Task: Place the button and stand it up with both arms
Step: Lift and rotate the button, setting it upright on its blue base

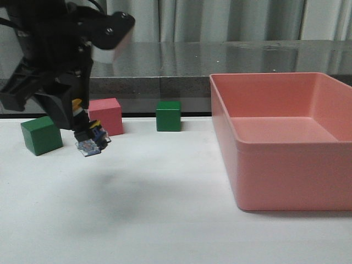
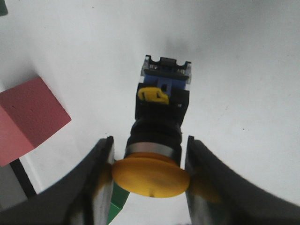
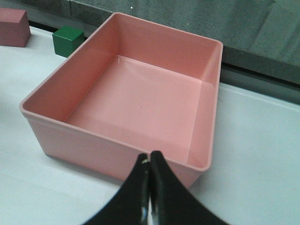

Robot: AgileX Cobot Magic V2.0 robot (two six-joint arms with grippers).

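Right end effector [image 3: 150, 161] had its fingers pressed together with nothing between them, sitting above the white counter [image 1: 165, 220] just off the near wall of the pink bin [image 3: 126, 101], which showed only bare floor inside. Left end effector [image 2: 150, 161] was clamped on the button [image 2: 157, 136], fingers [image 2: 101, 173] pinching the yellow mushroom cap from both sides; silver ring, black body and the blue-and-clear base block stuck out past the fingertips. In the front view the button [image 1: 92, 140] hung tilted in the air with its base pointing down and outward, clear of the counter, a faint shadow under it. Left arm [image 1: 55, 60] came in from the upper left, bulky and black with a light block near the wrist. Just behind the button sat a pink cube [image 1: 105, 115], with a green cube [image 1: 41, 135] to its left and a second green cube [image 1: 168, 115] further right, all resting on the counter toward the back edge. Pink bin [image 1: 280, 137] took up the right side, well apart from the button.
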